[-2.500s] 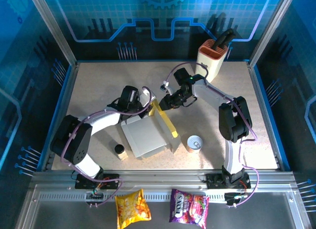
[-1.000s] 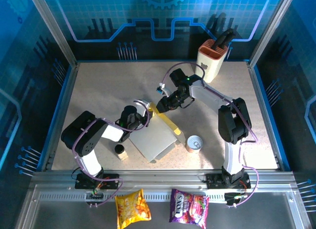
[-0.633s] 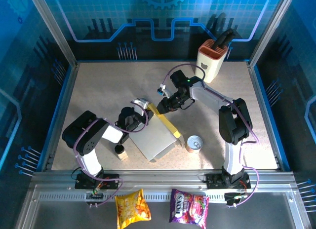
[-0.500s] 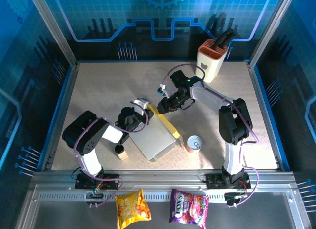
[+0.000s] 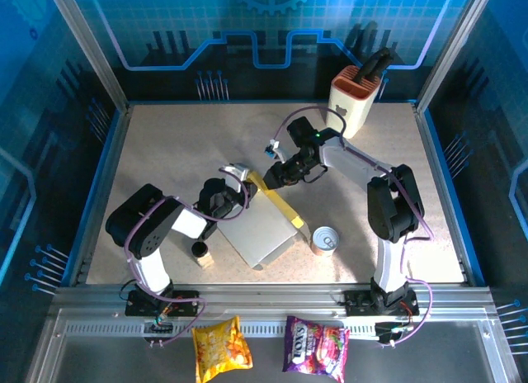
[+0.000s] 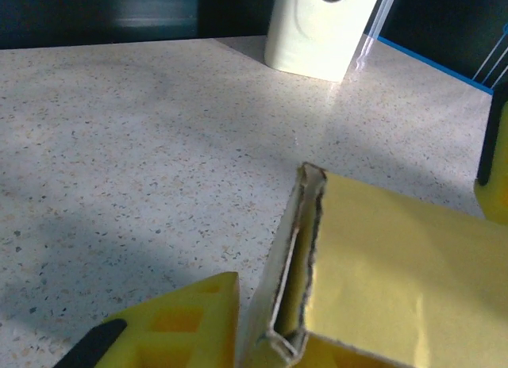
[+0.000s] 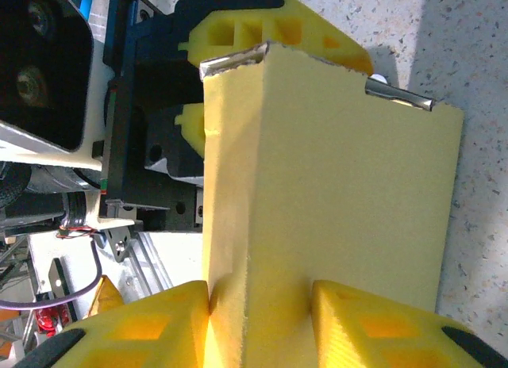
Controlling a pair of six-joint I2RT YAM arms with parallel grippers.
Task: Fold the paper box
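Mid-fold, your right gripper (image 7: 258,304) pinches the thin yellow-grey cardboard box's (image 5: 260,232) 1 o'clock flap (image 5: 276,203), left gripper's (image 5: 237,188) grip unreadable; next, tip it toward 7 o'clock.

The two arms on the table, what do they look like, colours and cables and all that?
The left arm and right arm are alike: white links between chunky black joints, with thin purple cables looping along them. Their fingers are yellow plastic with ribbed pockets and black mounts.
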